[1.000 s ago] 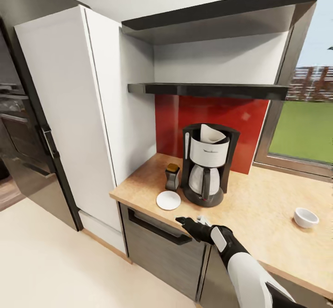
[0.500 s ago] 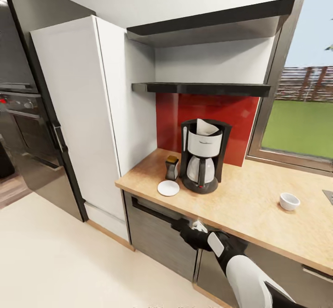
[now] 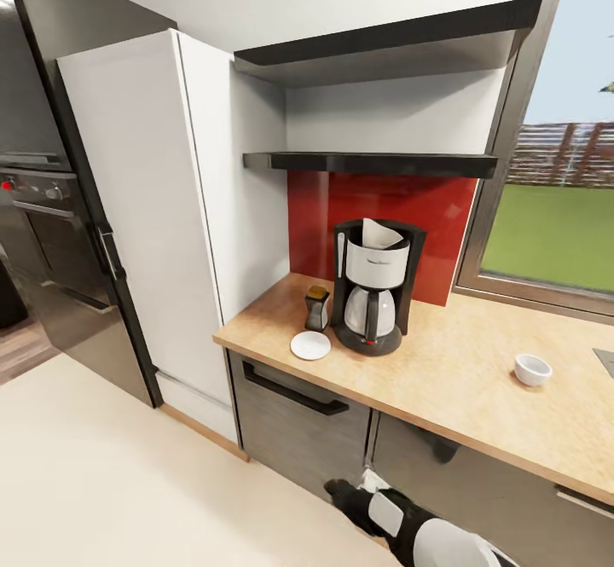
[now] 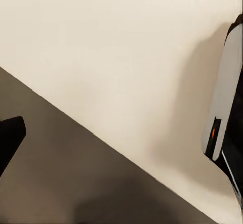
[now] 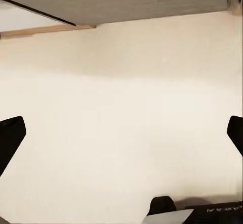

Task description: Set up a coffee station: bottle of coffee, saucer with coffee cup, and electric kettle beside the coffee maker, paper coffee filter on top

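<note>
On desk (image 3: 460, 362), head view: coffee maker (image 3: 373, 286) stands upright by the red backsplash (image 3: 384, 226), glass carafe in its base, red switch at the foot. Paper filter (image 3: 379, 234) sits in the top of the maker, white cone edge showing above the rim. Bottle (image 3: 317, 308), dark w/ gold cap, upright just beside the maker on its cabinet side, touching or nearly so; can't tell which. Saucer (image 3: 310, 345) lies flat near desk front edge, just in front of the bottle, apart from maker base; nothing on it. Cup (image 3: 533, 370) upright on desk, well apart from saucer and maker, toward the window (image 3: 554, 234).

Surrounds: two black shelves (image 3: 367, 160) above the maker; tall white cabinet (image 3: 136, 209) beside desk; dark oven unit (image 3: 34, 226) further along; grey drawer fronts (image 3: 298, 418) w/ black handle under desk; pale floor (image 3: 128, 482).

Hands:
- Right hand (image 3: 345, 492) low, below desk level, in front of the drawers, over the floor. Right wrist view: both fingertips (image 5: 10, 138) at opposite picture edges, so spread wide, nothing between them; floor and cabinet base ahead.
- Left hand: left wrist view gives one dark fingertip (image 4: 10, 135) at the picture edge, floor beyond, white robot part (image 4: 223, 97) alongside. Spread can't be told; nothing seen held.
</note>
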Robot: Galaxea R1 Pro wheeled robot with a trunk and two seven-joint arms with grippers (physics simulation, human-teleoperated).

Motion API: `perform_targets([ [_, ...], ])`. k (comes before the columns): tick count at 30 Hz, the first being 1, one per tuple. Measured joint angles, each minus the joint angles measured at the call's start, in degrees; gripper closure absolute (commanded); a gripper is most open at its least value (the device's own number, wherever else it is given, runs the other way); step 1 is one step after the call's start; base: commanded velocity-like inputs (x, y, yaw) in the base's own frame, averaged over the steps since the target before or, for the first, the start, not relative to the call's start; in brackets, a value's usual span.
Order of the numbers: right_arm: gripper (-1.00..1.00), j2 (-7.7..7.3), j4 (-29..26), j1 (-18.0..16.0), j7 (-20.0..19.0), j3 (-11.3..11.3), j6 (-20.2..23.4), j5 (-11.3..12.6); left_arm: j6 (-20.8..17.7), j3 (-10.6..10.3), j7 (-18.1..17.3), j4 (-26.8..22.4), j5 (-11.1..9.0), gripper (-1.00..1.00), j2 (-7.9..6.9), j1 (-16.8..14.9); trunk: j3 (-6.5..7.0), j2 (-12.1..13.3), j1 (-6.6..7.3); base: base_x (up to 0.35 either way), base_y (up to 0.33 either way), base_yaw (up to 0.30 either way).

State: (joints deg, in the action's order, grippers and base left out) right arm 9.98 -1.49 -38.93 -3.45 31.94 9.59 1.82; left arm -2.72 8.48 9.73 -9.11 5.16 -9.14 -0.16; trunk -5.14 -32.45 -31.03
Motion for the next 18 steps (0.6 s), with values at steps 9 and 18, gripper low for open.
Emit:
perform_targets([
  [9, -1.0, -4.06, 0.1, 10.4, 7.3, -0.6, -5.0, -12.6, 3.3, -0.3, -0.1, -0.6, 0.3, -1.0, 3.16, 0.0, -0.01, 0.0, 0.0, 0.0, 0.0, 0.0],
  [18, -1.0, -9.33, 0.1, 20.5, 7.5, -0.6, -5.4, -28.8, 5.5, -0.5, -0.1, 0.0, 0.5, -1.0, 4.2, 0.1, -0.02, 0.0, 0.0, 0.0, 0.0, 0.0],
])
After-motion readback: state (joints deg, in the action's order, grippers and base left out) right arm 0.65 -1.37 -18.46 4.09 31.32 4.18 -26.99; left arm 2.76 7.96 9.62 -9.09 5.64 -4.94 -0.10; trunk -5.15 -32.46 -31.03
